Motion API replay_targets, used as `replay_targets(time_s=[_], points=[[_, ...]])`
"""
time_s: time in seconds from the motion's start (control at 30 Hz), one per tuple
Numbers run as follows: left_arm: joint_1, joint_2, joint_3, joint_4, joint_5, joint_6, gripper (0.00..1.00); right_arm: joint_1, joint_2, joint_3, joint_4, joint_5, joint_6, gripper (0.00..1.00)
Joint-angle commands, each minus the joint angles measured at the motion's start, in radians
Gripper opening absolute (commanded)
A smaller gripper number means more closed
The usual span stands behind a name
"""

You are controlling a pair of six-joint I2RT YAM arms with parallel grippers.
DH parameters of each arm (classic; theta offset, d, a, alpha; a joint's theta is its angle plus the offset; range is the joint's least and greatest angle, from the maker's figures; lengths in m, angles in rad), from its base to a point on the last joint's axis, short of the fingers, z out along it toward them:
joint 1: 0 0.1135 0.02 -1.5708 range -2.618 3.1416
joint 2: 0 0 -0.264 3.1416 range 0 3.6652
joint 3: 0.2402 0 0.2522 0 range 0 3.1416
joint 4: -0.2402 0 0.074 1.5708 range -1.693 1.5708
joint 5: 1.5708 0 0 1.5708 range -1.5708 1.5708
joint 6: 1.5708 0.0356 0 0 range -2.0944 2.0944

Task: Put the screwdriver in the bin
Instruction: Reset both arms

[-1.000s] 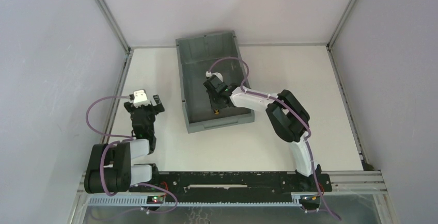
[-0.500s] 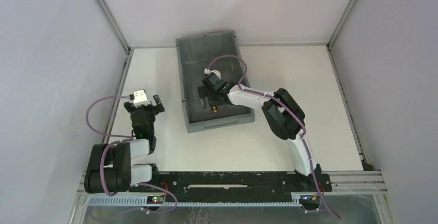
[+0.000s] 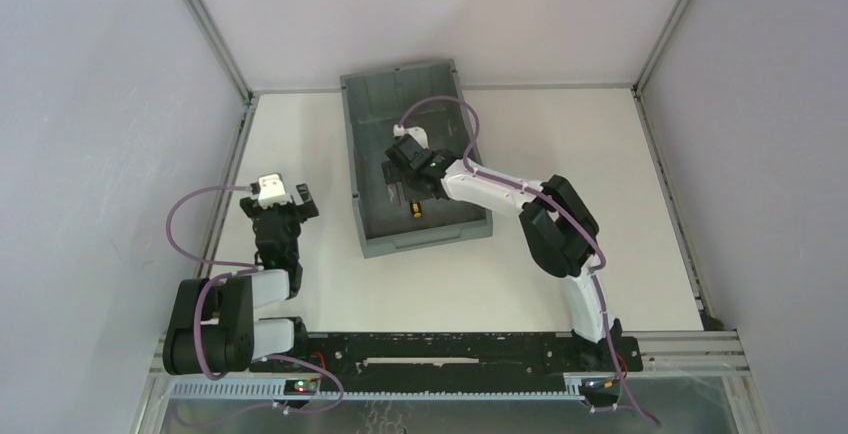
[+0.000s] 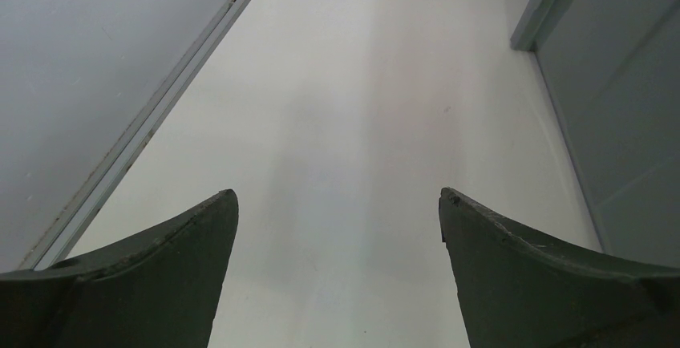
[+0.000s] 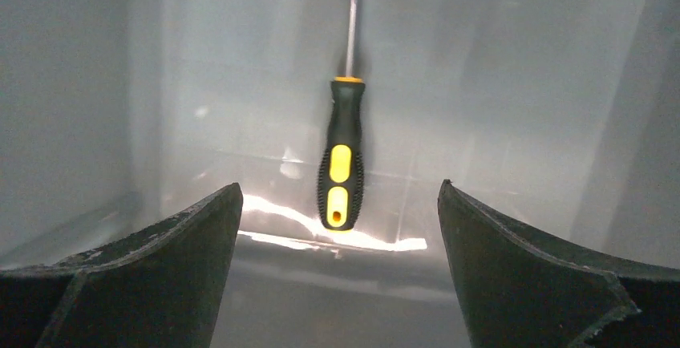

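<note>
The screwdriver lies loose on the floor of the dark grey bin, near the bin's front wall. In the right wrist view its black-and-yellow handle lies ahead of the fingers, with the thin shaft pointing away. My right gripper hangs inside the bin above it, open, and nothing is between its fingers. My left gripper stands open over the white table left of the bin, and it holds nothing.
The bin's outer wall stands to the right of the left gripper. A metal rail and grey enclosure walls border the table on the left. The right arm reaches over the bin's right wall.
The right gripper went from shut to open and let go of the screwdriver, which now rests on the bin floor. The gripper drew back toward the far side. The left arm stayed still.
</note>
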Motion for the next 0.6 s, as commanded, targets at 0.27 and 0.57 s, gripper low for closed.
replay_targets(time_s=[0.27, 0.57], points=[[-0.004, -0.003, 0.043, 0.02, -0.013, -0.005, 1.0, 0.069, -0.226, 0.263, -0.217, 0.147, -0.052, 1.0], [-0.004, -0.002, 0.043, 0.02, -0.014, -0.005, 1.0, 0.089, -0.323, 0.416, -0.316, 0.171, -0.125, 1.0]])
